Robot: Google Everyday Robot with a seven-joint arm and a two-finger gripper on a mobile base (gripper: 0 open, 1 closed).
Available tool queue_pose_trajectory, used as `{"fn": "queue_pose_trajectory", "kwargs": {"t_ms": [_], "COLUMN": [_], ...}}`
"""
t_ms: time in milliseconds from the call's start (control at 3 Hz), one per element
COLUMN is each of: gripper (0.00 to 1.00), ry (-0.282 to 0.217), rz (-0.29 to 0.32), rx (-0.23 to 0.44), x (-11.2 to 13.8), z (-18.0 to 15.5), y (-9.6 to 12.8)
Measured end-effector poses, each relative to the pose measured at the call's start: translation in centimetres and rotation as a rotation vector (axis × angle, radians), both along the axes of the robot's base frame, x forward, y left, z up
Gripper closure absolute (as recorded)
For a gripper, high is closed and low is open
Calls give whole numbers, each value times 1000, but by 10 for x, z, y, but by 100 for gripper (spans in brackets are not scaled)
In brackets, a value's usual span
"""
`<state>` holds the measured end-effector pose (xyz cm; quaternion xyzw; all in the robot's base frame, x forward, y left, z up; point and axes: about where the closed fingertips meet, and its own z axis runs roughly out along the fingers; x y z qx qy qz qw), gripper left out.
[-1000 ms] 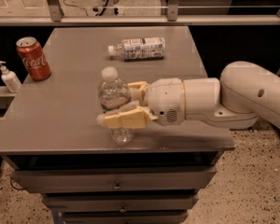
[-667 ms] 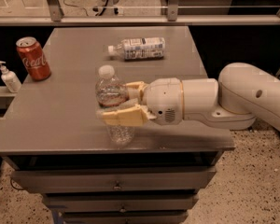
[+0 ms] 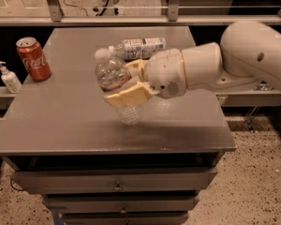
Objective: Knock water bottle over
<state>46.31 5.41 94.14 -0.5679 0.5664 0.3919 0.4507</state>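
Centre of frame: water bottle (image 3: 112, 72), tilted with its white cap toward the upper left, base near the table (image 3: 61, 121) front edge. The pincer (image 3: 119, 81), reaching in from the right, has both cream fingers closed around the bottle's middle. Upper left: red can (image 3: 33, 58)

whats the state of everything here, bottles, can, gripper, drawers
water bottle: tilted, cap leaning left, not yet lying flat
gripper: over the middle of the table, shut on the water bottle
labelled bottle: lying on its side at the back
Coca-Cola can: upright, back left
pump bottle: upright, off the table's left side
drawers: shut
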Motion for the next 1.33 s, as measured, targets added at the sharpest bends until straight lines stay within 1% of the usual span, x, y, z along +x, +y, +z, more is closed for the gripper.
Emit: {"fn": "queue_pose_trajectory", "kwargs": {"t_ms": [333, 667, 1000, 1333], "gripper": [100, 100, 100, 100], "ry": [-111, -250, -339, -367], "rz": [65, 219, 336, 387], "rx": [-148, -370, -567, -775], "x": [14, 7, 1, 7], "z": [15, 9, -15, -52], "y": [3, 29, 46, 48]}}
